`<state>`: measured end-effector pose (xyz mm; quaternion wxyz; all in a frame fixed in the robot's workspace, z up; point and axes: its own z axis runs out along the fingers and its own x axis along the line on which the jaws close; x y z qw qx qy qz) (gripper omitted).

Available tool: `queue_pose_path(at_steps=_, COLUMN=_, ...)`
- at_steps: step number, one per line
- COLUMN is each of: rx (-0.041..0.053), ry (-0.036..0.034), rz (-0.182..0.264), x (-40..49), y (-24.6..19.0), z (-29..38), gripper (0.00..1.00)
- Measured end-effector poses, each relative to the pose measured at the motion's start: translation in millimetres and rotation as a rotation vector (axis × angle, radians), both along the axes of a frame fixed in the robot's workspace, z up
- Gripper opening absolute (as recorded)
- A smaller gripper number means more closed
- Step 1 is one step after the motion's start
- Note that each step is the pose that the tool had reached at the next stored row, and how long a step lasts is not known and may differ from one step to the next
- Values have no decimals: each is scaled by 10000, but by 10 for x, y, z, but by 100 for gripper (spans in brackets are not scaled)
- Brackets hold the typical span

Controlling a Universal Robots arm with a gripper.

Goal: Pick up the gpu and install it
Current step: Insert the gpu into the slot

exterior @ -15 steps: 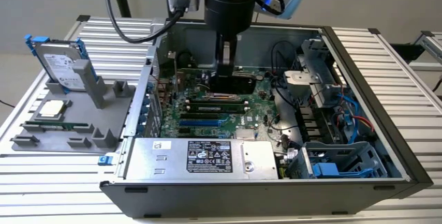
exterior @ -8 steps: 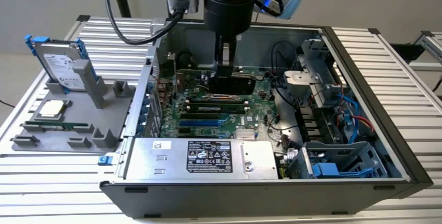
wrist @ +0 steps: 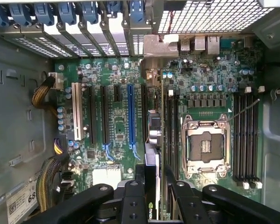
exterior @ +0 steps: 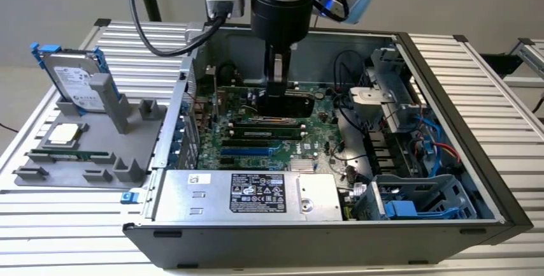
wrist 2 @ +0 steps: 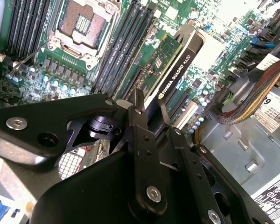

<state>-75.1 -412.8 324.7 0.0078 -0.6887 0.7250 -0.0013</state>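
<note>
The gpu (wrist 2: 177,70) is a green card with a black cooler, standing on edge over the motherboard (wrist: 116,126) inside the open computer case (exterior: 442,97). In the first wrist view the gpu (wrist: 151,135) runs edge-on next to the blue expansion slot (wrist: 131,112). Its silver bracket (wrist: 154,46) is clear of the case's rear slot openings. My gripper (wrist 2: 149,105) is shut on the card's top edge, one black finger on each face. From the exterior view the gripper (exterior: 276,101) reaches straight down into the case, with the gpu (exterior: 274,121) under it. The card does not sit in a slot.
The empty processor socket (wrist: 203,144) and memory slots (wrist: 245,135) lie beside the card. Cable bundles (wrist 2: 261,88) and a power supply (exterior: 246,193) are close by. Outside the case, a grey fixture (exterior: 127,120) holds a hard drive with blue rails (exterior: 72,78), a processor chip (exterior: 64,134) and a memory stick (exterior: 68,156).
</note>
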Motion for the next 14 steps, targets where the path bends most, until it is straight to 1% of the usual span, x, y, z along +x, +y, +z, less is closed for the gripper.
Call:
queue_pose_path(at_steps=4, rx=1, ry=2, rz=0, x=0, y=-20, z=-11, gripper=0)
queue_pose_path(at_steps=14, rx=0, ry=8, rz=0, x=-5, y=-43, z=-50, gripper=0)
